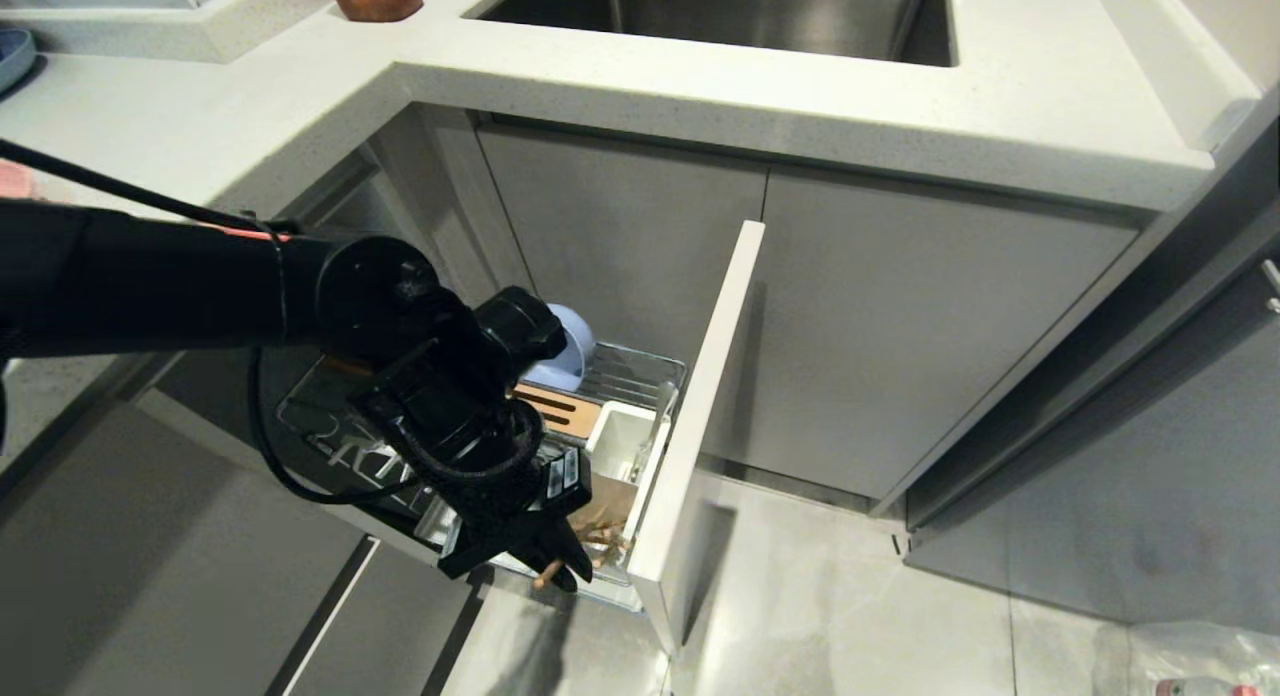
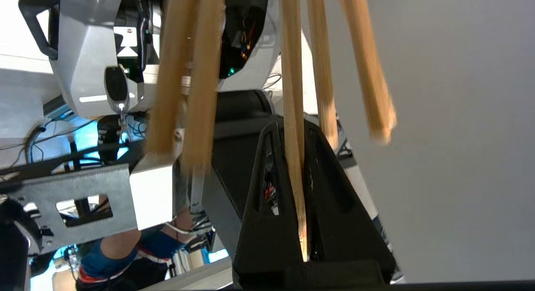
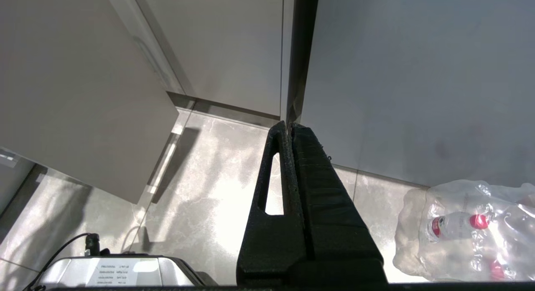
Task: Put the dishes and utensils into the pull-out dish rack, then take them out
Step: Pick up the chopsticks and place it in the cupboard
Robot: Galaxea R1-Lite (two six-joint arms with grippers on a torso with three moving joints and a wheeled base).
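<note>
Head view: left gripper point(image 1: 560, 566) hovering over the front end of the pull-out dish rack point(image 1: 640, 376), fingers point(image 2: 267, 224) clamped on one chopstick point(image 2: 294, 128); pale blue bowl point(image 1: 565, 351) standing behind. Advisable: releasing the chopstick into the holder, keeping clear of neighbouring sticks and front panel point(image 1: 700, 426). Right gripper point(image 3: 290, 132) parked, fingers together.

- Left arm point(image 1: 150, 286): matte black, thick round segments, with a thin orange-red band.
- Black cables loop beside its wrist.
- Left tool point(image 1: 560, 566) and right tool point(image 3: 290, 130): black, textured, wedge-shaped fingers with slots.
</note>
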